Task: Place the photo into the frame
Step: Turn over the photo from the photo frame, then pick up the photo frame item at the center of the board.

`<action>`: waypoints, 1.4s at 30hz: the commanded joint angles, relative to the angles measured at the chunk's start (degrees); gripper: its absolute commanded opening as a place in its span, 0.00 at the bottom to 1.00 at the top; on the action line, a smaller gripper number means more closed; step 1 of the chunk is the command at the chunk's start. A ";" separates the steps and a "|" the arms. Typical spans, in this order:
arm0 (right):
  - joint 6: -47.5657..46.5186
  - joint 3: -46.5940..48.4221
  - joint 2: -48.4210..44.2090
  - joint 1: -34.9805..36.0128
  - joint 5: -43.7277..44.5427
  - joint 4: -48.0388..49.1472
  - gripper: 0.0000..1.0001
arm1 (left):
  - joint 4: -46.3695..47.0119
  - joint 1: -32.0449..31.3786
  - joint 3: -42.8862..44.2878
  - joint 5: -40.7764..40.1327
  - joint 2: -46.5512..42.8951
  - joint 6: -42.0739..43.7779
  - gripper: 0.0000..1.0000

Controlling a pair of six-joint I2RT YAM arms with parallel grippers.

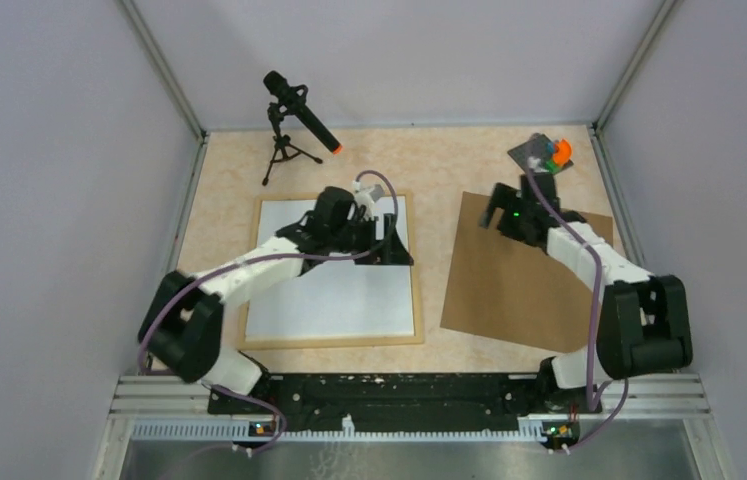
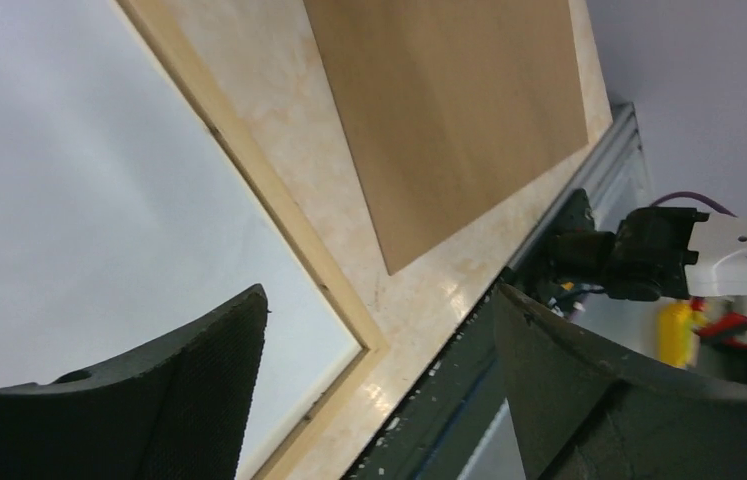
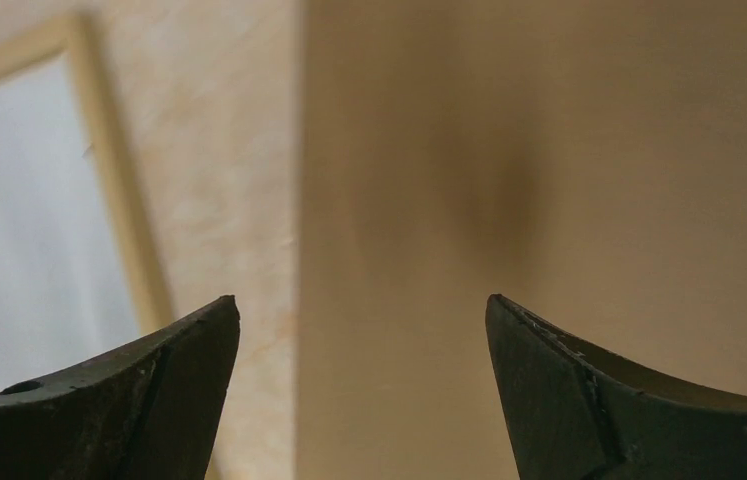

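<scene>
The frame (image 1: 334,341) of thin pale wood lies flat at the left of the table, filled by a plain white sheet (image 1: 339,300). No printed picture shows, so I cannot tell whether that sheet is the photo. My left gripper (image 1: 397,250) hovers over the frame's far right part, open and empty. In the left wrist view its fingers straddle the frame's (image 2: 279,215) near right corner and the white sheet (image 2: 69,180). My right gripper (image 1: 495,214) hangs open over the far left corner of the brown board (image 1: 519,290), holding nothing. The right wrist view shows the board (image 3: 549,200) and the frame's strip (image 3: 129,240).
A black microphone on a small tripod (image 1: 294,115) stands at the back left. A small grey piece with orange and green parts (image 1: 547,152) sits at the back right corner. Enclosure walls close in the table; a metal rail (image 1: 399,390) runs along the near edge.
</scene>
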 commanded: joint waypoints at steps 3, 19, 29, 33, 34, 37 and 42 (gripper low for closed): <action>5.30 -5.19 -6.71 -17.78 18.99 -10.22 0.92 | 10.21 -8.39 10.22 7.97 20.73 -8.92 0.82; 8.16 -19.79 -19.45 -50.41 19.47 4.65 0.99 | -2.75 -19.08 33.61 -18.55 42.19 -7.26 0.96; 7.80 -23.93 -14.98 -51.48 9.12 6.16 0.98 | -7.08 -19.34 39.92 -19.71 49.10 -9.64 0.96; 8.18 -24.55 -14.34 -51.53 8.22 4.96 0.98 | -7.48 -19.37 40.20 -16.93 50.19 -12.20 0.95; 8.18 -24.58 -13.96 -51.48 7.36 4.92 0.98 | -7.83 -19.37 40.26 -16.24 50.42 -12.65 0.96; 6.90 -24.11 -14.14 -51.48 8.87 4.42 0.98 | -6.98 -19.37 38.69 -17.42 48.99 -11.96 0.96; 6.69 -23.10 -15.11 -51.48 11.58 4.16 0.98 | -11.07 -19.32 41.58 -22.27 48.12 -6.13 0.96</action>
